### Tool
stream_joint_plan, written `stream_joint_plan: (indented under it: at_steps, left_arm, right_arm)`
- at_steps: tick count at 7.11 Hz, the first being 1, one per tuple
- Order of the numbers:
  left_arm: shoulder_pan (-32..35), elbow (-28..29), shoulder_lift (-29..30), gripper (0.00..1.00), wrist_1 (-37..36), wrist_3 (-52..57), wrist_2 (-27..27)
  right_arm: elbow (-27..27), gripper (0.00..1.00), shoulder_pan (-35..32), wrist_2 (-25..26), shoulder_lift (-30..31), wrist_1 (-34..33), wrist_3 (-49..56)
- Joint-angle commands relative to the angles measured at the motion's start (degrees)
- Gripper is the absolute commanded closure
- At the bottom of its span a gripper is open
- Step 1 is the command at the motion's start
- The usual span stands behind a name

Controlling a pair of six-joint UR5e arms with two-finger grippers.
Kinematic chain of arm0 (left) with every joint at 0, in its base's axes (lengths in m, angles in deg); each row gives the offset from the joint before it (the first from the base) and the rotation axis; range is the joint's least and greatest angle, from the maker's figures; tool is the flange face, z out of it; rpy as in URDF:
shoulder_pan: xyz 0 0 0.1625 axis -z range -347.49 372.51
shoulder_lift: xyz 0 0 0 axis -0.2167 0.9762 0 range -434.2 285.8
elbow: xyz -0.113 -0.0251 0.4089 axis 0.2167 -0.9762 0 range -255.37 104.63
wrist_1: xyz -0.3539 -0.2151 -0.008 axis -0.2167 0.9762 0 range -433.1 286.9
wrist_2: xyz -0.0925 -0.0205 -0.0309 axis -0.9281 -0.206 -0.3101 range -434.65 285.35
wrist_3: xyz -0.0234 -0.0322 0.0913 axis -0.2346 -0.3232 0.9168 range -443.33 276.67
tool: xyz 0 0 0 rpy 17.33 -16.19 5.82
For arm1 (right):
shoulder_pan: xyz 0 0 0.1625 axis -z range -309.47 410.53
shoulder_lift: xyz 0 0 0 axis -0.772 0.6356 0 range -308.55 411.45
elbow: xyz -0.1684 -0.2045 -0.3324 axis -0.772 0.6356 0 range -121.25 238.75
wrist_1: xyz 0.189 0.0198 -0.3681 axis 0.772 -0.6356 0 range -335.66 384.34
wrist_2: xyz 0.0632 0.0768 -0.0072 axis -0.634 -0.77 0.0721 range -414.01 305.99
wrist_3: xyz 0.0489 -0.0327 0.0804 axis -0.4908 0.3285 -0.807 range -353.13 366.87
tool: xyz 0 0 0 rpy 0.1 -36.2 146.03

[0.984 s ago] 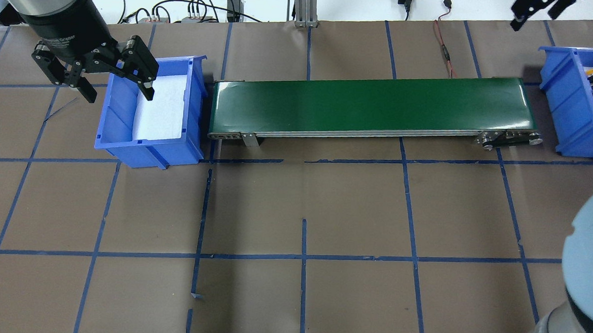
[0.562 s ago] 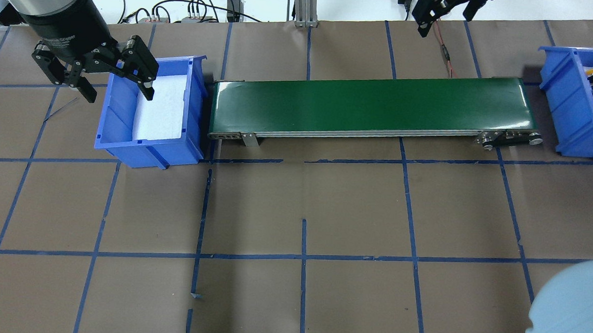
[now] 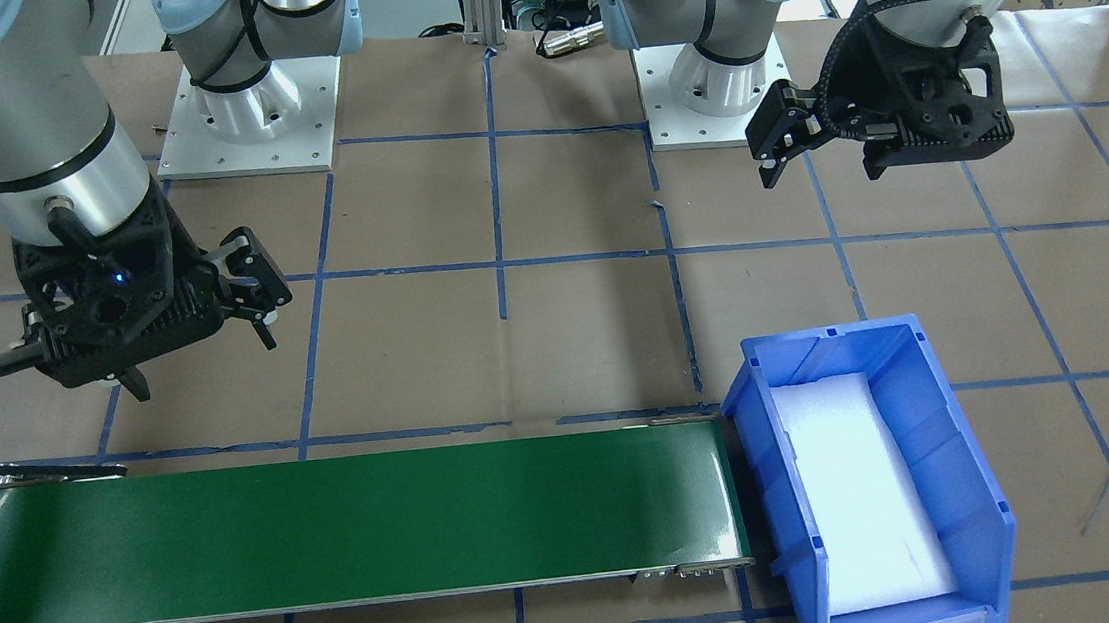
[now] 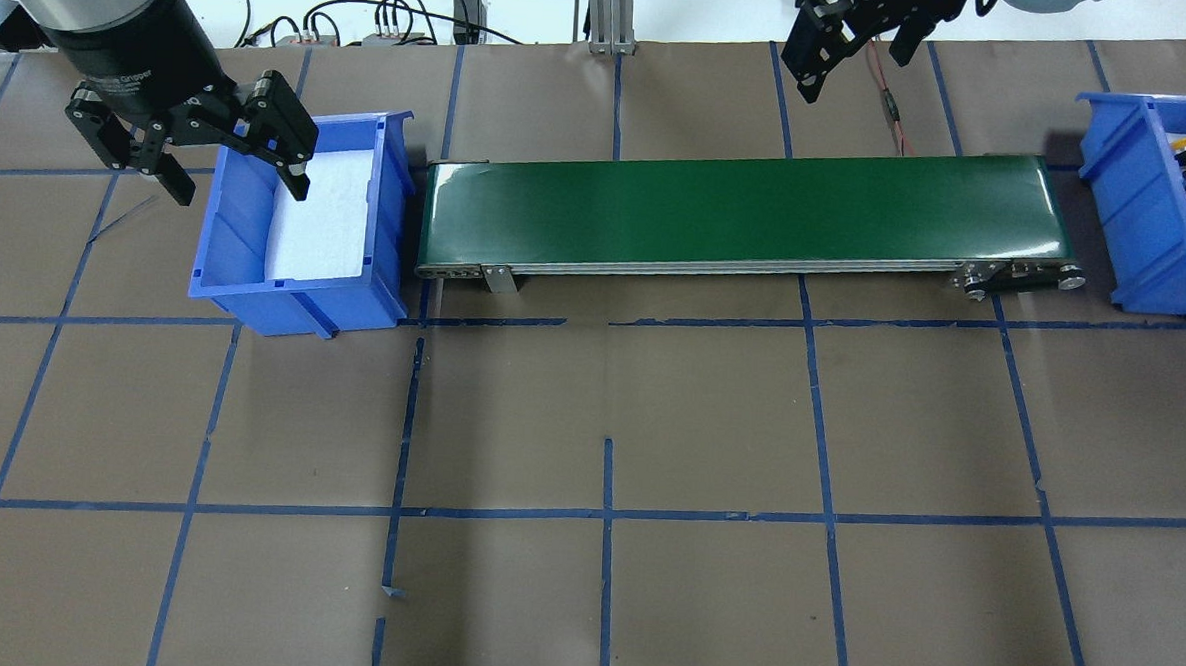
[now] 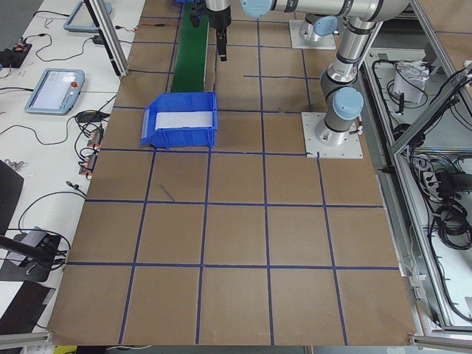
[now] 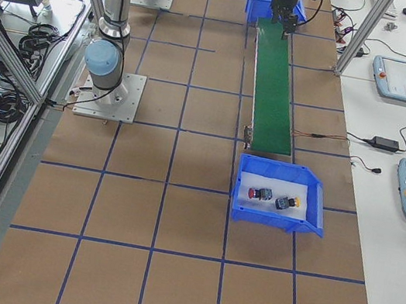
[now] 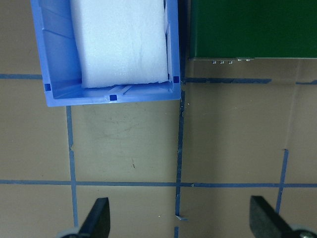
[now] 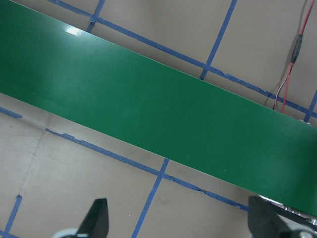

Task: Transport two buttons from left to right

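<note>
Looks like the closing step, with red button point(image 6: 262, 194) and yellow button point(image 6: 286, 203) side by side in the right bin point(image 4: 1124, 216), at 3 o'clock of the green belt point(image 4: 738, 214) seen from overhead. Shows left gripper point(image 4: 241, 194) and right gripper point(image 8: 178, 218) both spread wide, holding nothing. Calls next, probably, only for parking both arms clear.

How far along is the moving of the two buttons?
Done, it seems: the red button and yellow button lie in the right bin; the left bin shows only white padding. In hand: nothing; left pincer and right pincer are open, empty. Left: apparently nothing.
</note>
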Motion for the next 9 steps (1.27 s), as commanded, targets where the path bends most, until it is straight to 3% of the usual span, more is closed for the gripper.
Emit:
stream_joint_plan:
  at_steps: [1,3,6,9]
  left_arm:
    - [-0.09,-0.21,0.05,0.0,0.0,0.09,0.08]
    - [0.17,-0.74,-1.61,0.0,0.0,0.35,0.17]
    - [0.0,-2.41,-4.08,0.0,0.18,0.44,0.17]
    - [0.35,-2.32,-3.73,0.0,0.09,-0.35,0.17]
  right_arm:
    - [-5.78,0.0,-0.01,0.02,6.66,0.91,-4.86]
    - [-10.09,0.0,-0.01,0.98,9.49,3.17,-9.51]
    - [-10.19,0.0,0.17,2.65,12.39,8.54,-12.18]
    - [-10.02,0.0,0.17,1.86,13.54,9.44,-15.53]
